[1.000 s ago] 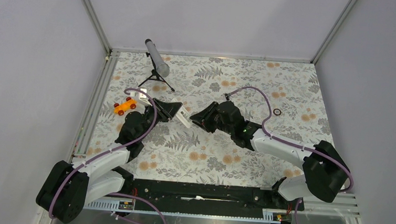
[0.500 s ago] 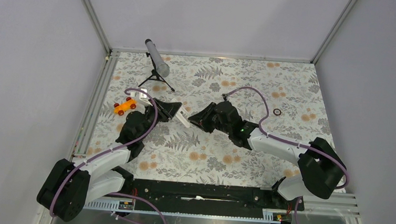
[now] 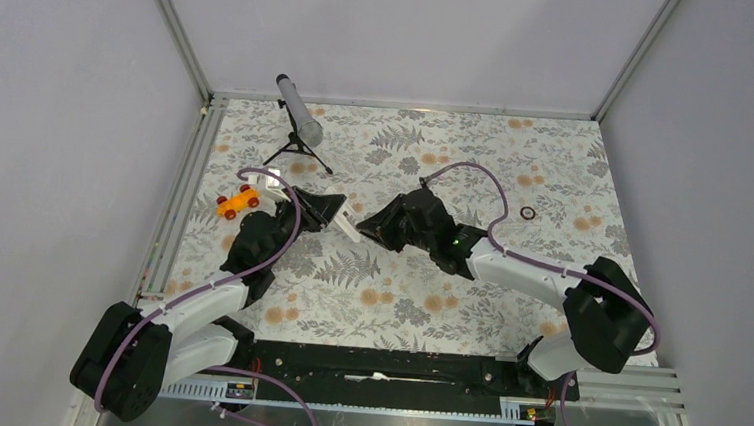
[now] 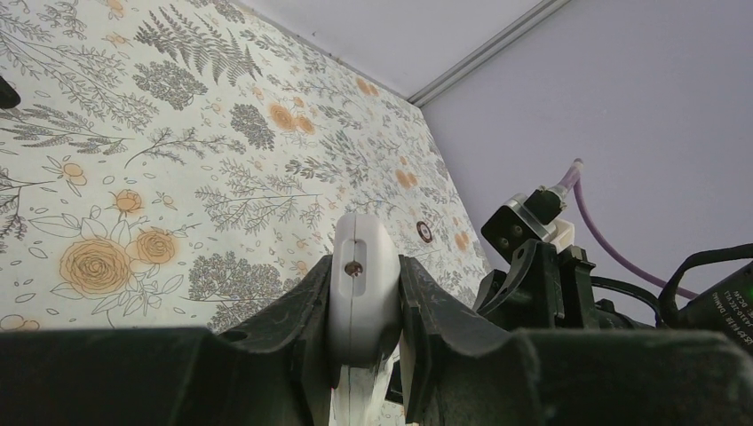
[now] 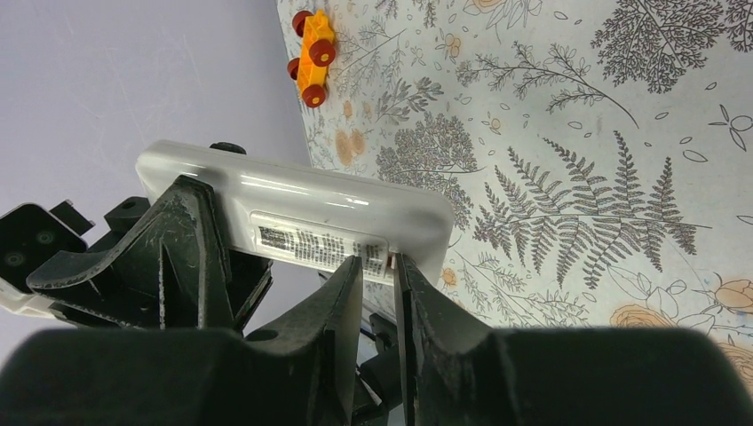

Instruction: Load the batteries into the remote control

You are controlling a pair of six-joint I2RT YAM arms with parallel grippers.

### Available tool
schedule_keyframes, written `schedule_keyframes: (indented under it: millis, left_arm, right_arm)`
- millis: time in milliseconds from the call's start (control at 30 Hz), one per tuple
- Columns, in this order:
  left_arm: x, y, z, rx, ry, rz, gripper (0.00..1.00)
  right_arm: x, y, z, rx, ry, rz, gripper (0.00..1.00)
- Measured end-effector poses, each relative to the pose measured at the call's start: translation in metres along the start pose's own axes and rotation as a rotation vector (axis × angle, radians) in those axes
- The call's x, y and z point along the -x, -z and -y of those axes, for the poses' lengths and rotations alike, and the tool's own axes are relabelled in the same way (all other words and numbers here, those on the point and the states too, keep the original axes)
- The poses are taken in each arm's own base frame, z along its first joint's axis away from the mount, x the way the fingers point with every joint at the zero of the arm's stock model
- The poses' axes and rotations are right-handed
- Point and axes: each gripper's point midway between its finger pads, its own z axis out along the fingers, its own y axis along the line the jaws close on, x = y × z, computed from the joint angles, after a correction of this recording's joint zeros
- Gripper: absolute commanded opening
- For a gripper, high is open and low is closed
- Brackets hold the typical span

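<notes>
the remote (image 5: 293, 200) is off the table (image 3: 557, 165), held in the air near the table's middle, between the two arms. the left fingers (image 4: 302, 319) are clamped on it from both sides, gripping one end, with the other end sticking out towards the right arm. the right wrist view shows its back with a printed label (image 5: 306, 241) facing the right fingers (image 5: 342, 311). these are drawn close together with only a thin slit between them, tips right at the label's end by the remote's edge. i cannot tell whether they pinch anything. the batteries show in no view, so i cannot say where they are.

judging by this, the work is at the back cover, and nothing is loaded yet.

risks from here:
- the left grip is on one end only, so a push from the right tips at the free end may lever the remote and twist it out of the clamp.
- if it slips, it drops to the table and may land face up, cover hidden.
- the right tips are thick beside the cover's seam, so they may skid off the smooth plastic instead of catching the edge.
- the two wrists are very near each other, and a small overshoot could knock them together.

the car (image 5: 313, 53) lies well apart and is no obstacle.
</notes>
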Motion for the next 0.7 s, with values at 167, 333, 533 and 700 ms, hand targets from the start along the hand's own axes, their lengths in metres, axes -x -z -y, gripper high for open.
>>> schedule_keyframes:
  millis: [167,333,533,700]
  left_arm:
    - [0.000,0.000,-0.003,0.013,-0.013,0.001,0.00]
    - [-0.001,0.000,-0.006,0.020,-0.030,0.000,0.00]
    - [-0.004,-0.001,-0.010,0.026,-0.055,-0.014,0.00]
    - [-0.008,-0.001,-0.012,0.028,-0.063,-0.028,0.00]
  right_arm:
    - [0.000,-0.006,0.002,-0.032,0.008,-0.005,0.27]
    - [-0.002,-0.010,0.004,-0.067,0.028,-0.014,0.25]
    - [-0.003,-0.016,0.009,-0.102,0.052,-0.023,0.26]
    - [-0.004,-0.019,0.012,-0.116,0.078,-0.030,0.31]
